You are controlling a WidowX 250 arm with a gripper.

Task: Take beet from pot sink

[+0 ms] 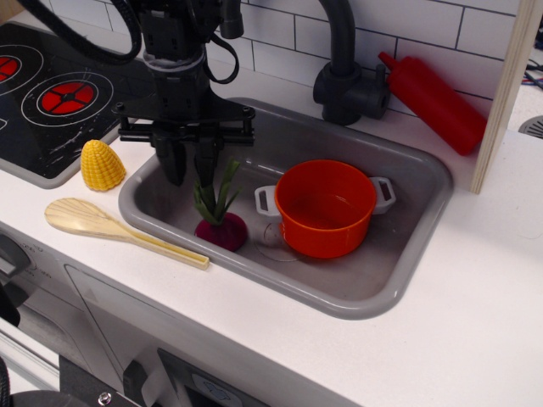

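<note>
Grey sink [407,280] holds beet [221,231] beside pot [326,207], tool [190,166] fingers apart above.

No readable text, label, brand, number or sign appears on anything in view.

The arm above the end effector [191,165] runs out of the picture at the top edge, so its upper part cannot be seen. The stovetop [51,93] is cut by the left edge. The tap [344,76] loses its upper curve at the top edge. The end effector and arm cover part of the sink's [407,254] back left rim. The pot [327,208] hides the sink floor behind it and part of the drain mark. The worktop [475,339] runs off at the right and bottom edges. The beet's [221,231] leaf tips rise close beside one finger; contact cannot be told.
</note>
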